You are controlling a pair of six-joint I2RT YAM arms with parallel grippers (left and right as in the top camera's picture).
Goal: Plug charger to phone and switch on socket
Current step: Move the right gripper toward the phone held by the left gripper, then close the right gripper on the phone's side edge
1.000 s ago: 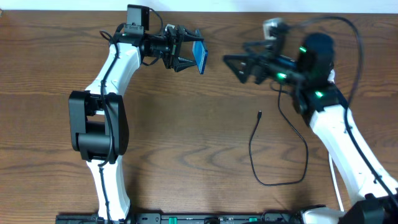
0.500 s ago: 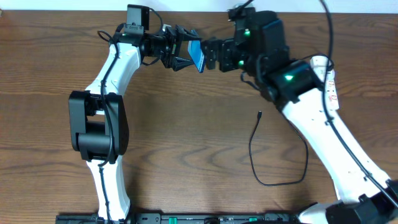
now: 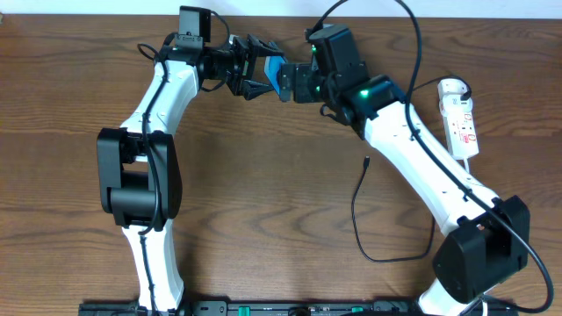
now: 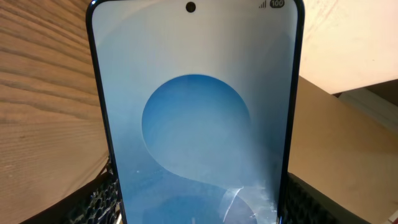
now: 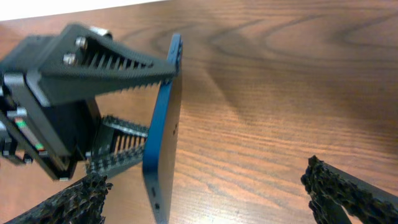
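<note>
Phone hangs off the table near its far edge, clamped by the left gripper, whose fingers press on its two long sides. The screen faces the left wrist camera, with the camera-hole end farthest from that gripper. From overhead it shows only as a narrow blue sliver, so it stands steeply on end, tilted, not flat. The right wrist view meets it edge-on, its long axis running top to bottom of that view.

Right gripper is spread fully wide and holds nothing, its tips just short of the phone.

Charger lies loose on the table in a loop, its plug tip pointing toward the far edge. Socket lies flat at the right, lengthwise front to back.
</note>
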